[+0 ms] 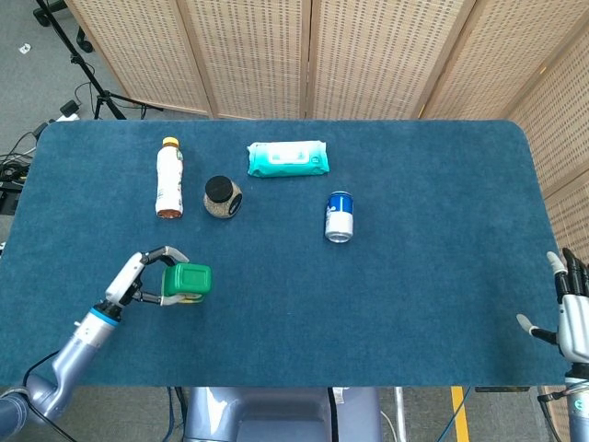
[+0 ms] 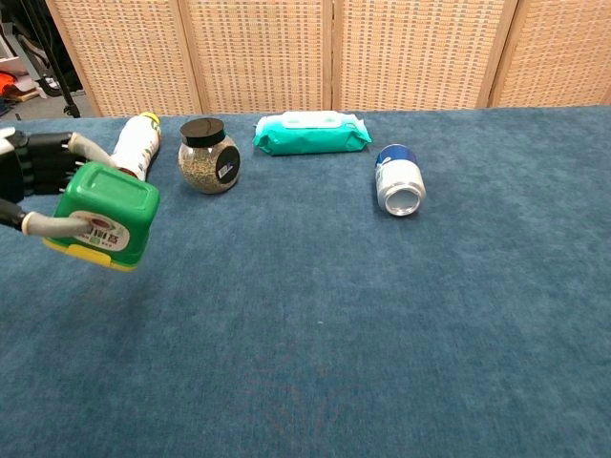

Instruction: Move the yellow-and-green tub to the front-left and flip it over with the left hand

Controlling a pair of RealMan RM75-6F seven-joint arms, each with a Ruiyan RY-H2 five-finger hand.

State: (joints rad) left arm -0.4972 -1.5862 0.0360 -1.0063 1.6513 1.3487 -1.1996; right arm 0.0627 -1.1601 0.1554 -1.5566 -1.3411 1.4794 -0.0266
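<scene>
While the left hand [image 2: 38, 181] grasps the yellow-and-green tub [image 2: 98, 216] above the near-left of the blue table [image 1: 414, 295], yellow lid turned down, it should lower gently before letting go. Far right, the right hand [image 1: 572, 311] rests released.

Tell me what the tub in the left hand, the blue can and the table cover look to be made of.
Tub: likely moulded plastic, smooth glossy green body with a yellow lid and a printed label, held by the left hand.
Blue can: probably aluminium, with a shiny silver end and a printed blue-and-white wall.
Table cover: seemingly short-pile fabric or carpet, matte blue and faintly mottled.
</scene>
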